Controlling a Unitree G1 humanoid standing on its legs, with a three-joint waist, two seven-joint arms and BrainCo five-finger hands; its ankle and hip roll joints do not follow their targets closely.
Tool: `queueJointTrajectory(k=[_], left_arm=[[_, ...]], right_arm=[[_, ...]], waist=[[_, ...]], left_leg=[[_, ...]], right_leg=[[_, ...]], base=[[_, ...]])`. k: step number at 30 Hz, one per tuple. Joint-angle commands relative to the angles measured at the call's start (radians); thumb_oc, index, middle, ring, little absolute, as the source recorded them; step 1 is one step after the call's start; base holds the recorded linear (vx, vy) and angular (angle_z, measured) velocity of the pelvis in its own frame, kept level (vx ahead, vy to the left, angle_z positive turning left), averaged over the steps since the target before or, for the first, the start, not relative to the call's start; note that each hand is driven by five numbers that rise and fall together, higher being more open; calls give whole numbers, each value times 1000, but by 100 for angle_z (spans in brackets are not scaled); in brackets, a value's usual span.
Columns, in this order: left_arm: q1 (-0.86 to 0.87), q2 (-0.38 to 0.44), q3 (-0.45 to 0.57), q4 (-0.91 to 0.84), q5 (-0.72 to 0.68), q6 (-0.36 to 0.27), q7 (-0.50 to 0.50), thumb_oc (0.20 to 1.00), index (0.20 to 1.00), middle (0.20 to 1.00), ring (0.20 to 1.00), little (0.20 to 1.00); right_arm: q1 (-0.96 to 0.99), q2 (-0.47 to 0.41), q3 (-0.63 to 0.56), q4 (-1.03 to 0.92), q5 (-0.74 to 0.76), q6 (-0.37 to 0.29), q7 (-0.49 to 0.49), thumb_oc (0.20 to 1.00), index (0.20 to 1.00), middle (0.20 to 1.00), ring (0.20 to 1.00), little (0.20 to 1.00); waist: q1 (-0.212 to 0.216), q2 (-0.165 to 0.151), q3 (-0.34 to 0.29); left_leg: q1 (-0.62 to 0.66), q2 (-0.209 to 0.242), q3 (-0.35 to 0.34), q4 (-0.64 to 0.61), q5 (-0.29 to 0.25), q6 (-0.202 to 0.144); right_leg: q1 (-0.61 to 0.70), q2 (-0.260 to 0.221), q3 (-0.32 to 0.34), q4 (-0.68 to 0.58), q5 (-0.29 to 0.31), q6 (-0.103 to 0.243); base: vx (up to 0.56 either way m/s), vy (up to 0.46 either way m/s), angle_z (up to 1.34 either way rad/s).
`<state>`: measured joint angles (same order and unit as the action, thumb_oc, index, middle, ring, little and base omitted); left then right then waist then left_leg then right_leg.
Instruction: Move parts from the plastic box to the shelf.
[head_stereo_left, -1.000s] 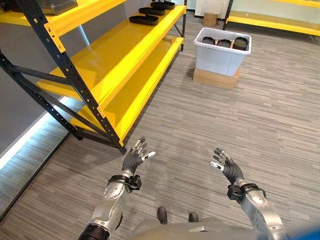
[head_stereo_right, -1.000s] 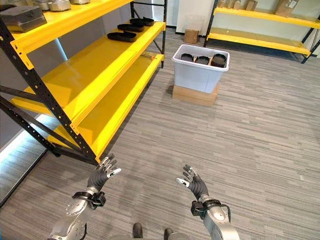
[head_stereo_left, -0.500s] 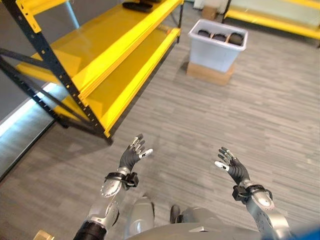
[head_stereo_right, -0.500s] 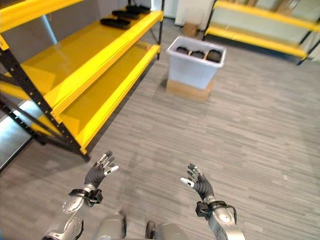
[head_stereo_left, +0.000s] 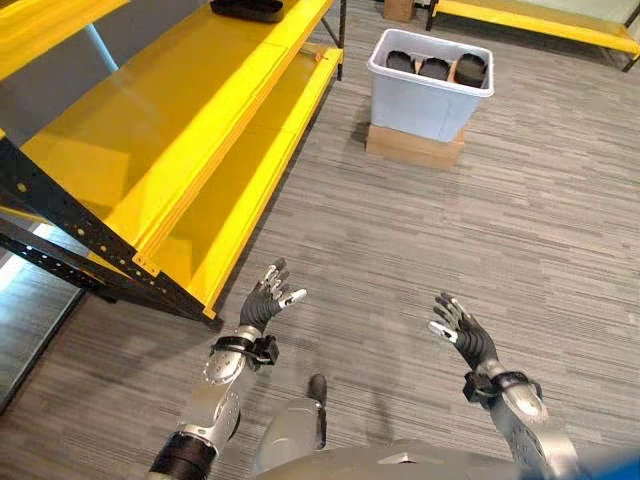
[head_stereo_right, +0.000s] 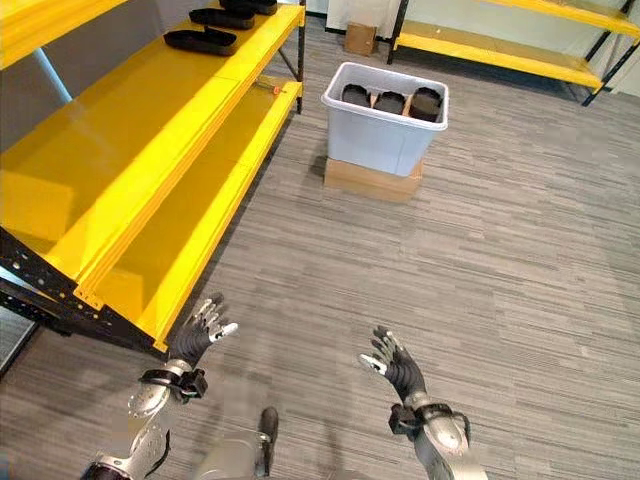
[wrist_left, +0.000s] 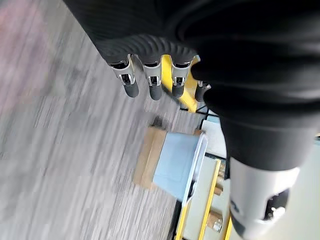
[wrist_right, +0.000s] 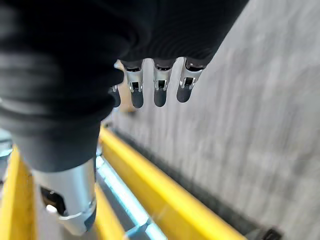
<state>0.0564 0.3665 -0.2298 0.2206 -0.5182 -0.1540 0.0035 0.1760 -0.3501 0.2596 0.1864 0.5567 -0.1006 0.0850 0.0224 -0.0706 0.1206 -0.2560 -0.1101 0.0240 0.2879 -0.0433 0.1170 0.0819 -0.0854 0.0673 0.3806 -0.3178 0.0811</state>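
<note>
L hand (head_stereo_left: 266, 304) and R hand (head_stereo_left: 462, 330) both held up over the grey floor (head_stereo_left: 520, 220), palms roughly facing each other, well apart, fingers straight and spread, thumbs out, nothing in either; wrist views agree, fingers (wrist_left: 152, 85) of L and fingers (wrist_right: 159, 89) of R hang relaxed w/ nothing past them but floor, shelving and, past L, the plastic box on its base. Plastic box (head_stereo_left: 428, 98), pale grey-white, sits far ahead of both hands, well out of reach, a bit nearer the R hand's line than the L's, on a flat cardboard base (head_stereo_left: 414, 148). Dark parts (head_stereo_left: 436, 68) stand in a row inside the box, 3 tops showing above the rim. Yellow shelf (head_stereo_left: 150, 140) w/ black perforated uprights runs ahead and to the outside of the L hand; its near corner post is close to that hand, not touching. More dark parts (head_stereo_right: 205, 40) already lie on the mid shelf level at the far end, well beyond L hand. Second yellow shelf (head_stereo_right: 480, 50) along the back, behind the box.
</note>
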Motion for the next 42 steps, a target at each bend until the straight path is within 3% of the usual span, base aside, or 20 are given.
queueJointTrajectory(k=[1,3,5,8,10,12,13,17,18,19,24,26,27,28,29,31,35,36,38,42], left_arm=[[56,37,-7,-68,40,-56,13,1000,1000,1000,1000,1000],[59,44,-5,-72,38,-57,18,1000,1000,1000,1000,1000],[60,47,-3,-74,47,-52,9,1000,1000,1000,1000,1000],[59,47,-7,-72,41,-54,3,1000,1000,1000,1000,1000],[65,43,-5,-77,29,-55,-2,1000,1000,1000,1000,1000],[69,37,-1,-63,26,-55,-1,1000,1000,1000,1000,1000],[73,34,8,-61,28,-56,-3,1000,1000,1000,1000,1000],[85,21,8,-50,36,-57,-15,1000,1000,1000,1000,1000],[86,10,2,-46,30,-60,-17,1000,1000,1000,1000,1000],[84,8,2,-44,24,-60,-19,1000,1000,1000,1000,1000],[70,0,-4,-38,14,-57,-6,1000,1000,1000,1000,1000],[67,-1,-3,-36,12,-56,1,1000,1000,1000,1000,1000],[67,-1,-3,-36,12,-56,1,1000,1000,1000,1000,1000],[68,-1,1,-38,0,-55,2,1000,1000,1000,1000,1000],[70,0,2,-42,-4,-53,1,1000,1000,1000,1000,1000],[76,6,-7,-55,-6,-56,-1,1000,1000,1000,1000,1000],[77,15,-16,-52,2,-55,0,1000,1000,1000,1000,1000],[77,17,-22,-47,7,-55,0,1000,1000,1000,1000,1000],[90,23,-16,-63,16,-54,0,1000,1000,1000,1000,1000],[98,24,-5,-80,21,-51,-4,1000,1000,1000,1000,1000]], right_arm=[[-5,12,-11,-9,3,-35,5,1000,1000,1000,1000,1000],[0,16,-3,-13,7,-37,5,1000,1000,1000,1000,1000],[7,16,-3,-10,2,-35,5,1000,1000,1000,1000,1000],[3,11,0,-14,10,-36,3,1000,1000,1000,1000,1000],[-2,6,-2,-19,15,-39,-1,1000,1000,1000,1000,1000],[-4,1,-2,-10,10,-35,-1,1000,1000,1000,1000,1000],[-4,-6,-2,-17,3,-32,-5,1000,1000,1000,1000,1000],[14,-9,0,-20,11,-27,2,1000,1000,1000,1000,1000],[9,-22,2,-26,21,-30,11,1000,1000,1000,1000,1000],[6,-25,3,-32,27,-29,7,1000,1000,1000,1000,1000],[-18,-38,11,-36,31,-30,2,1000,1000,1000,1000,1000],[-21,-44,7,-31,35,-33,0,1000,1000,1000,1000,1000],[-21,-43,7,-31,35,-33,0,1000,1000,1000,1000,1000],[-17,-51,6,-39,36,-35,-4,1000,1000,1000,1000,1000],[-13,-54,3,-43,41,-36,-3,1000,1000,1000,1000,1000],[6,-63,-12,-43,35,-42,-13,1000,1000,1000,1000,1000],[4,-67,-14,-35,31,-51,-17,1000,1000,1000,1000,1000],[0,-64,-11,-23,26,-50,-25,1000,1000,1000,1000,1000],[-4,-62,-2,-16,14,-49,-18,1000,1000,1000,1000,1000],[-5,-52,15,-20,2,-38,5,1000,1000,1000,1000,1000]], waist=[[3,18,-38],[-16,53,0],[-44,91,31],[-59,99,51],[-64,102,60],[-71,93,60],[-81,95,62],[-81,83,38],[-85,94,22],[-87,94,13],[-97,111,-5],[-91,111,-3],[-92,109,-5],[-77,89,2],[-70,76,8],[-41,46,44],[-22,31,61],[-13,32,65],[21,50,64],[42,46,42]], left_leg=[[-28,32,-8,46,-57,-29],[54,27,-6,8,-69,-7],[152,31,-11,-47,-84,0],[210,24,-6,-73,-102,-4],[243,23,13,-80,-126,-17],[272,20,26,-85,-148,-33],[311,33,26,-95,-169,-50],[350,54,23,-94,-202,-69],[368,86,24,-92,-201,-87],[365,93,23,-96,-202,-89],[392,156,19,-102,-177,-123],[360,194,23,11,-81,-157],[355,192,21,9,-76,-157],[280,203,14,195,17,-174],[248,199,13,256,45,-171],[97,138,2,324,5,-149],[-39,144,22,213,-10,-138],[-60,142,23,142,4,-138],[-103,101,-49,14,106,-153],[-56,76,-70,-39,105,-129]], right_leg=[[-85,-7,-21,245,396,47],[-165,-7,-64,380,435,44],[-314,-22,-123,445,359,22],[-357,-51,-189,317,307,5],[-373,-100,-258,131,302,6],[-394,-120,-288,-34,332,19],[-399,-130,-277,-133,391,43],[-346,-122,-272,-199,404,39],[-334,-83,-275,-182,390,25],[-338,-79,-278,-170,384,21],[-353,-25,-279,-99,307,-7],[-322,13,-277,-91,262,-39],[-324,11,-278,-96,266,-39],[-274,31,-276,-124,247,-67],[-248,37,-270,-142,241,-79],[-169,42,-245,-201,231,-90],[-131,49,-228,-216,212,-85],[-108,59,-219,-222,201,-84],[-43,99,-175,-224,171,-81],[2,97,-141,-180,128,-65]], base=[[170,241,-9],[208,258,6],[302,185,22],[217,31,-19],[189,-66,19],[293,-170,-6],[403,-269,-37],[273,-199,-3],[335,-255,8],[325,-251,9],[234,-205,-1],[205,-174,-8],[203,-226,-18],[185,-219,-16],[291,-307,-40],[208,-158,-41],[159,-17,8],[330,55,-25],[394,72,-34],[385,107,-79]])
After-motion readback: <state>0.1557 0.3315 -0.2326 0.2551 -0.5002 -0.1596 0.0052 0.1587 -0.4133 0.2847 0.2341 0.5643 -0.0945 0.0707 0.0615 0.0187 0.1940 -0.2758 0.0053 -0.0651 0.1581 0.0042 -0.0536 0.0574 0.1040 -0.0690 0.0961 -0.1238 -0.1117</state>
